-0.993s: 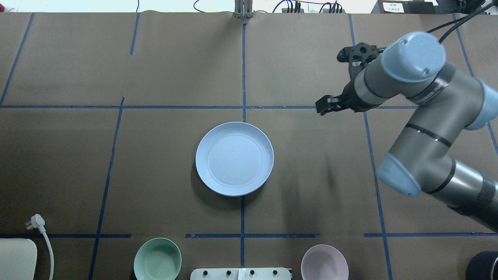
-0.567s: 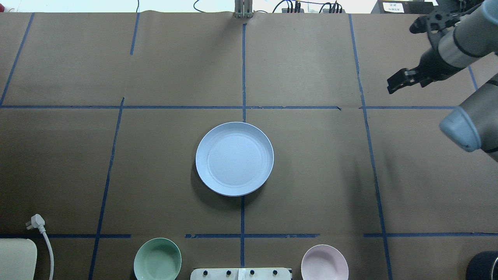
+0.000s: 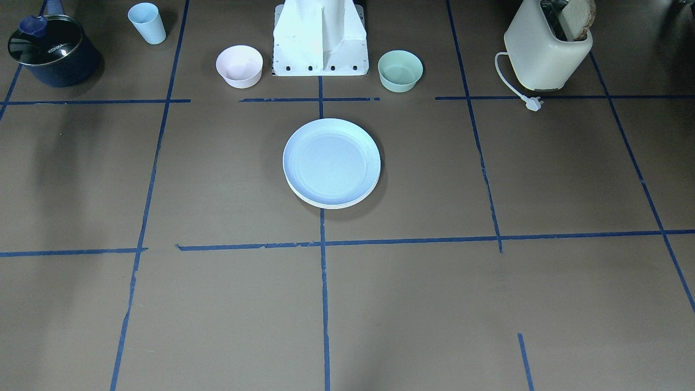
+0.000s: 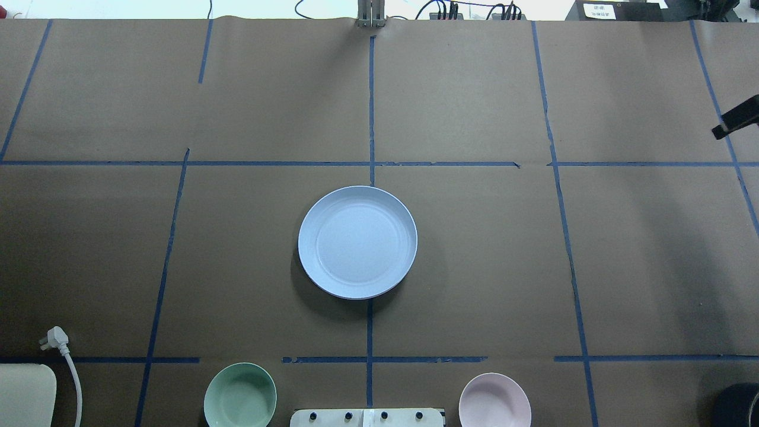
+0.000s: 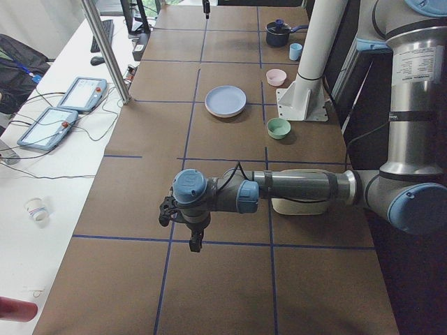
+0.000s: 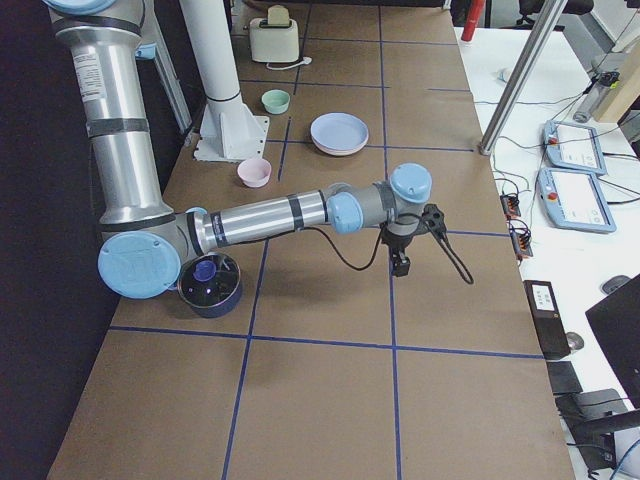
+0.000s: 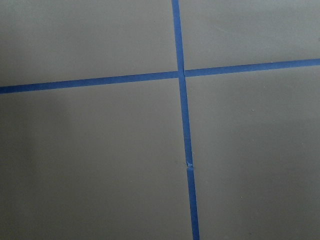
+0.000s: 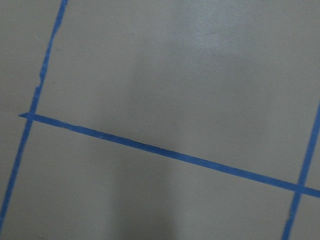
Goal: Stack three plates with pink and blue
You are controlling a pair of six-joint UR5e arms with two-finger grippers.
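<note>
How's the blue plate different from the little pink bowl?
The blue plate is wide and shallow; the pink bowl is smaller and deeper. The plate lies on other plates at mid-table; the bowl stands alone by the robot base. Both are round, upright and empty.

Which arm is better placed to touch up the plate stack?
Right, marginally: right gripper just shows at the overhead view's edge; left gripper is outside it. Both sit far from the plate stack.

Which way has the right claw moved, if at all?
Yes: the right gripper swung rightward, away from the unmoved blue plate, to the overhead view's edge.
</note>
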